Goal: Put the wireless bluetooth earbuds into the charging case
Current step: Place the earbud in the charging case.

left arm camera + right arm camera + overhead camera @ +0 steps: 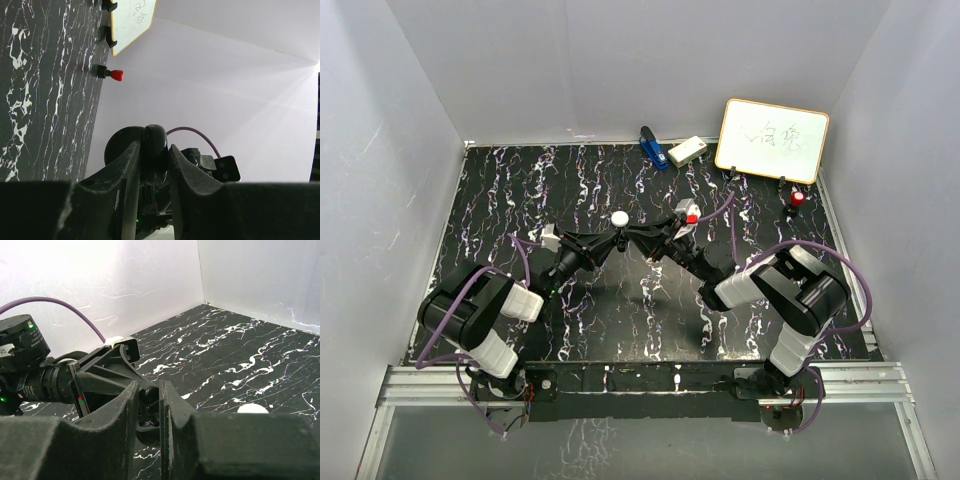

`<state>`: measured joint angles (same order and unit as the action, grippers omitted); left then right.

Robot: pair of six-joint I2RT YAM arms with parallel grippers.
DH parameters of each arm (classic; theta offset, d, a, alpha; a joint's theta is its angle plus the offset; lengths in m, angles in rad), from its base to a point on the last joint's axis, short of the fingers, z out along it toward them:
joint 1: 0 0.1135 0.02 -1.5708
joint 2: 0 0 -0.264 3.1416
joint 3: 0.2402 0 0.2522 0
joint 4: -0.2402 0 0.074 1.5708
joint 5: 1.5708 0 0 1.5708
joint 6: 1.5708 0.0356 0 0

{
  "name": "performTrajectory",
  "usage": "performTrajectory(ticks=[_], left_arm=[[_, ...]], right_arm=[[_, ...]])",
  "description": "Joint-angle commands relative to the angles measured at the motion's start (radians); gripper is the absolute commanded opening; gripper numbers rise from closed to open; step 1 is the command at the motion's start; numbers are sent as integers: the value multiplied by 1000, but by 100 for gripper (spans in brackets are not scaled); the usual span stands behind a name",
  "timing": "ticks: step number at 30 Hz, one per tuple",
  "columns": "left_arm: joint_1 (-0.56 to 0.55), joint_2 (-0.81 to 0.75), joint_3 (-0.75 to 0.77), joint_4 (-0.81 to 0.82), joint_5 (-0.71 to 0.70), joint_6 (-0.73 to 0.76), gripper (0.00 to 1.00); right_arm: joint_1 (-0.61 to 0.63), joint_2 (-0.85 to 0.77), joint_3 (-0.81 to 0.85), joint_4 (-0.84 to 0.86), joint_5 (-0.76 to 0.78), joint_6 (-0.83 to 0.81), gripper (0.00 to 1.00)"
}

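Fingers [125, 180] of the left gripper [609, 239] are pressed in on a dark glossy piece [155, 142], rounded, sitting right btwn the two tips w/ no gap either side; its top pokes just past the tips. Could be the charging case, can't tell for sure. L arm reaches in from the near-left corner of the black marbled table [520, 190], gripper approx mid-table, looks raised off the surface, pointing twd the other arm.

As for the wireless bluetooth earbuds: too small to pick out in any view, so where they lie vs the fingers can't be told.

Just beyond where the two grippers meet tip to tip, a white round puck [619, 217] lies on the table, near the tips but apart from them; R wrist view shows only its upper edge, past one finger.

Then the right gripper [633, 237], in from the near-right, its fingers [117, 435] likewise clamped tight on a dark rounded thing btwn the tips, prob the same piece, w/ the L gripper's body straight behind it.

Further R along the back edge: a blue item [648, 146], a small white box [687, 151], a whiteboard [772, 140] w/ scribbles propped upright, and a red-capped black item [798, 199] just in front of it
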<state>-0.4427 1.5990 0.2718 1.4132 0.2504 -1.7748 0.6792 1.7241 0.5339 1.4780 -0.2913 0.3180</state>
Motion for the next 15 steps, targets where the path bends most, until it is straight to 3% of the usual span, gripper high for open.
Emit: performTrajectory(ticks=[1, 15], left_arm=[[-15, -4, 28, 154, -7, -18, 0], [-37, -15, 36, 153, -22, -23, 0]], right_arm=[[6, -26, 31, 336, -8, -33, 0], [9, -13, 35, 336, -6, -43, 0]])
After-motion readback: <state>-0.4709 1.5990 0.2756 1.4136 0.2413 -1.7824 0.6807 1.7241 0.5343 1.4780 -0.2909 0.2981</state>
